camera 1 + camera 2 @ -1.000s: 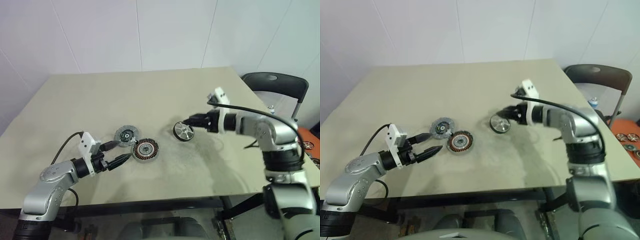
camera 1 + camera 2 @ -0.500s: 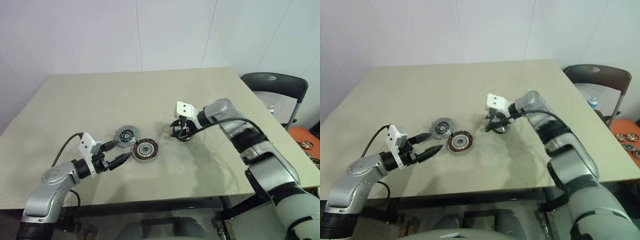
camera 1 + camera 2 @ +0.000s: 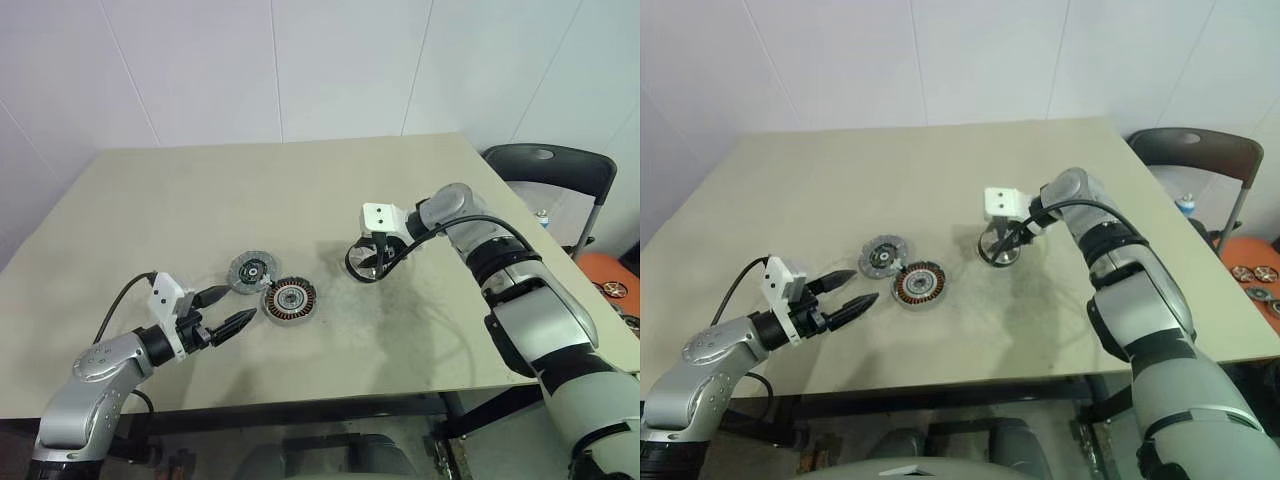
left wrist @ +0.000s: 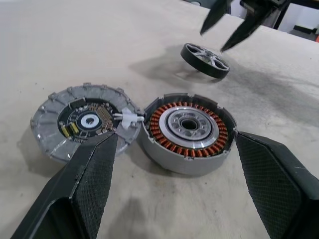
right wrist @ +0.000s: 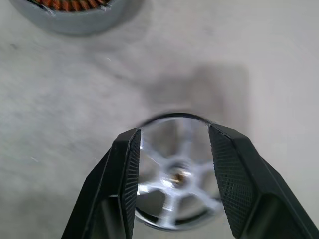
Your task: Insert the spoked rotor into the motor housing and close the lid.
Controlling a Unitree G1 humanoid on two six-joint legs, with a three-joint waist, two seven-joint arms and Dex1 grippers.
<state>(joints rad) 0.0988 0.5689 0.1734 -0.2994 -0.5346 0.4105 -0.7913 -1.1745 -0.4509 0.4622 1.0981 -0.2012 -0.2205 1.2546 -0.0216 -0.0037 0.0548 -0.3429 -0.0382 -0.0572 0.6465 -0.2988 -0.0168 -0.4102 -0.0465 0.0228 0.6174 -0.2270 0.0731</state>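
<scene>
Black right gripper (image 5: 174, 137) fingers above the spoked rotor (image 5: 175, 177)

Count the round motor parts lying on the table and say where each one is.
3. The flat grey ribbed lid and the copper-wound motor housing lie side by side near the left gripper; the silver spoked rotor lies apart, under the right gripper.

Beige table (image 3: 300, 200): lid (image 3: 251, 271) touching motor housing (image 3: 290, 299); spoked rotor (image 4: 205, 59) apart, tilted on top.
</scene>
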